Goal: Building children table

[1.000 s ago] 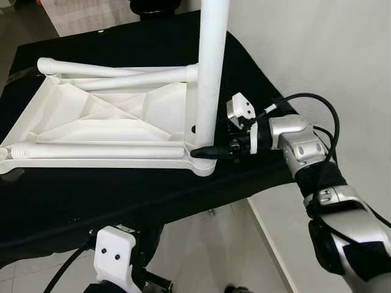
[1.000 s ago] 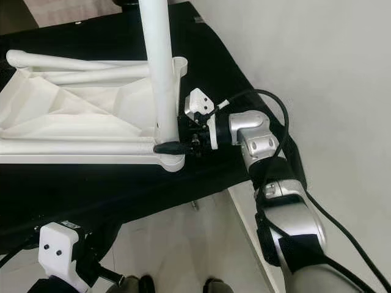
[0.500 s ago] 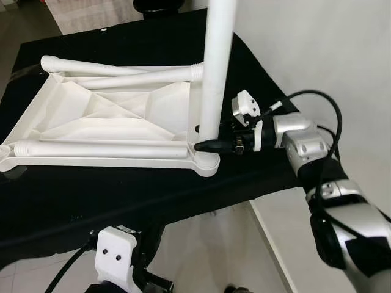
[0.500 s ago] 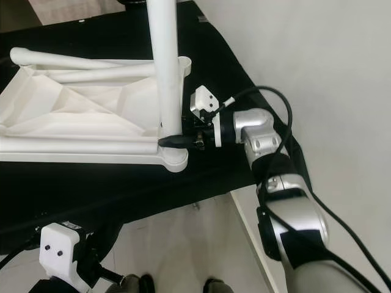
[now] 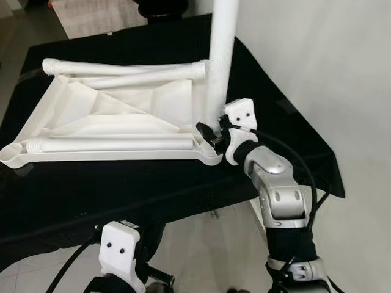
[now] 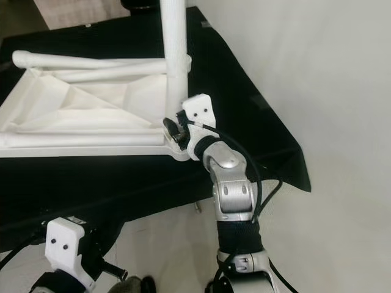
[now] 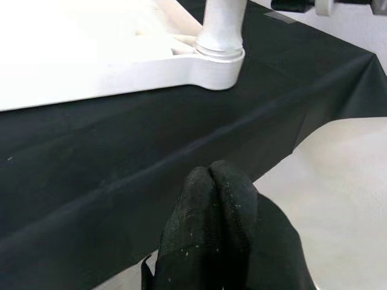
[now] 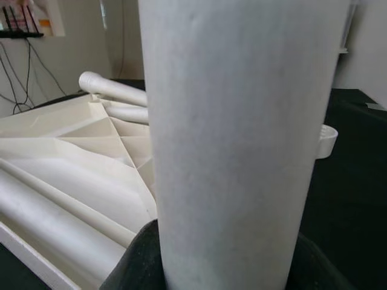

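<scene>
At the tabletop [image 5: 122, 116] corner, right gripper [image 5: 211, 131] jaws clamp the upright leg [image 5: 220, 55]; left gripper [image 7: 221, 199] jaws closed

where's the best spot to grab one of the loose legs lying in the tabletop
Likely the plain mid-shaft of the near leg, coming from above with fingers across it: it lies flat in the upturned tabletop, its ends tucked at the corners. The right gripper is on the upright leg.

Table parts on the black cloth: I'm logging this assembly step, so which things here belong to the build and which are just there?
Part of the job:
- upturned white tabletop
- upright leg in its corner socket
- three loose legs lying in the tabletop
- right gripper at the upright leg's base

Just there:
- black cloth
- left gripper, idle below the table edge
</scene>
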`<state>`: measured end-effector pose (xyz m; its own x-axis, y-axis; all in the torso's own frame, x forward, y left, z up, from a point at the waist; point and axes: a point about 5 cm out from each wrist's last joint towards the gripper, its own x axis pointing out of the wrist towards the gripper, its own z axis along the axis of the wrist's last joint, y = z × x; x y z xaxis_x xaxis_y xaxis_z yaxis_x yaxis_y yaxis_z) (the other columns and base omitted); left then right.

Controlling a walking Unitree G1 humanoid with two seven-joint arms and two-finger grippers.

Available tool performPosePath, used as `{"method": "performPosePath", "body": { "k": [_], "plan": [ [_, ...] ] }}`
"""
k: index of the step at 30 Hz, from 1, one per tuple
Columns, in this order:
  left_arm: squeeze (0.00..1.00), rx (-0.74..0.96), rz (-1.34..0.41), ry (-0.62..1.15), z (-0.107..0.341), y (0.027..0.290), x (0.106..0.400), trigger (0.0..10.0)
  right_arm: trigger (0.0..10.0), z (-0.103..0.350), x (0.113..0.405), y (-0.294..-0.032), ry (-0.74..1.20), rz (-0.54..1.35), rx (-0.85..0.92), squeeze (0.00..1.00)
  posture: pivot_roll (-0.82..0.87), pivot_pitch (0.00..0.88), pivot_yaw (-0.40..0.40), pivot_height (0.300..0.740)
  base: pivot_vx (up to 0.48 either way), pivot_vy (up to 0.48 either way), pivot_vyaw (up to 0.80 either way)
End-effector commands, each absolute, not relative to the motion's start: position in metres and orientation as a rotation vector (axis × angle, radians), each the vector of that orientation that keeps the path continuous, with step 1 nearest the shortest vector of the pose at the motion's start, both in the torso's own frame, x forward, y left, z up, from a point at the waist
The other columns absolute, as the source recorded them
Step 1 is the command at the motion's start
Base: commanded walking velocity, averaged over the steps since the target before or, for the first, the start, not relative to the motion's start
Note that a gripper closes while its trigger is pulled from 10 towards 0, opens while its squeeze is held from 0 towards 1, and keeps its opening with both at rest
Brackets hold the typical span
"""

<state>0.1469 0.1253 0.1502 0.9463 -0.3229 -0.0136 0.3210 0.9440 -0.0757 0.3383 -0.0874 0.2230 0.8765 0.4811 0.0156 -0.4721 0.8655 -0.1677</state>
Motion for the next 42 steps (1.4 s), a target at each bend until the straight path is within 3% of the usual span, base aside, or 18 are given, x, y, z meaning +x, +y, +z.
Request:
{"method": "performPosePath", "body": {
  "k": [1, 2, 3, 6, 7, 12, 13, 16, 17, 20, 32, 33, 34, 35, 42],
  "plan": [
    [0.00, -0.071, -0.316, 0.042, 0.146, 0.127, 0.146, 10.0, 5.5, 0.222, 0.341, -0.088, -0.049, 0.483, -0.173, 0.00, 0.04, 0.159, 0.020, 0.740, 0.000, 0.000, 0.00],
    [0.00, -0.071, -0.315, 0.042, 0.146, 0.127, 0.146, 10.0, 5.5, 0.222, 0.341, -0.088, -0.044, 0.485, -0.180, 0.00, 0.04, 0.159, 0.020, 0.740, 0.000, 0.000, 0.00],
    [0.00, -0.071, -0.316, 0.041, 0.146, 0.127, 0.147, 10.0, 10.0, 0.223, 0.338, -0.086, -0.025, 0.499, -0.197, 0.00, 0.03, 0.159, 0.020, 0.740, 0.000, 0.000, 0.00],
    [0.00, -0.072, -0.316, 0.041, 0.146, 0.127, 0.147, 10.0, 10.0, 0.224, 0.336, -0.085, -0.011, 0.507, -0.208, 0.00, 0.03, 0.159, 0.020, 0.740, 0.000, 0.000, 0.00],
    [0.00, -0.074, -0.318, 0.040, 0.146, 0.127, 0.148, 10.0, 10.0, 0.226, 0.335, -0.082, -0.008, 0.575, -0.209, 1.00, 0.03, 0.159, 0.019, 0.740, 0.000, 0.000, 0.00],
    [0.00, -0.079, -0.322, 0.038, 0.147, 0.125, 0.148, 10.0, 10.0, 0.241, 0.344, -0.086, -0.101, 0.847, -0.187, 1.00, 0.03, 0.165, 0.019, 0.740, 0.000, 0.000, 0.00],
    [0.00, -0.081, -0.322, 0.038, 0.147, 0.125, 0.147, 10.0, 10.0, 0.244, 0.347, -0.089, -0.141, 0.984, -0.229, 1.00, 0.04, 0.169, 0.019, 0.740, 0.000, 0.000, 0.00],
    [0.00, -0.082, -0.323, 0.038, 0.147, 0.124, 0.146, 10.0, 10.0, 0.246, 0.350, -0.093, -0.157, 1.128, -0.299, 0.99, 0.04, 0.172, 0.017, 0.740, 0.000, 0.000, 0.00],
    [0.00, -0.082, -0.323, 0.038, 0.148, 0.124, 0.145, 10.0, 10.0, 0.246, 0.351, -0.094, -0.153, 1.164, -0.315, 0.04, 0.04, 0.175, 0.016, 0.740, 0.000, 0.000, 0.00],
    [0.00, -0.082, -0.322, 0.038, 0.148, 0.124, 0.144, 10.0, 10.0, 0.248, 0.354, -0.096, -0.128, 1.244, -0.295, 0.00, 0.04, 0.177, 0.019, 0.740, 0.000, 0.000, 0.00],
    [0.00, -0.081, -0.324, 0.045, 0.148, 0.125, 0.142, 10.0, 10.0, 0.256, 0.363, -0.097, -0.067, 1.453, -0.254, 0.00, 0.05, 0.181, 0.023, 0.740, 0.000, 0.000, 0.00],
    [0.00, -0.081, -0.324, 0.046, 0.148, 0.125, 0.141, 10.0, 2.4, 0.257, 0.366, -0.097, -0.066, 1.507, -0.243, 0.00, 0.06, 0.181, 0.020, 0.740, 0.000, 0.000, 0.00],
    [0.00, -0.081, -0.324, 0.046, 0.148, 0.125, 0.141, 10.0, 2.4, 0.257, 0.366, -0.097, -0.066, 1.507, -0.243, 0.00, 0.06, 0.181, 0.020, 0.740, 0.000, 0.000, 0.00],
    [0.00, -0.081, -0.323, 0.047, 0.148, 0.125, 0.140, 10.0, 0.0, 0.257, 0.367, -0.097, -0.065, 1.530, -0.242, 0.00, 0.06, 0.181, 0.020, 0.740, 0.000, 0.000, 0.00],
    [0.00, -0.083, -0.322, 0.047, 0.148, 0.125, 0.140, 10.0, 0.0, 0.256, 0.367, -0.101, -0.051, 1.569, -0.237, 0.00, 0.06, 0.180, 0.017, 0.740, 0.000, 0.000, 0.00]
  ]
}}
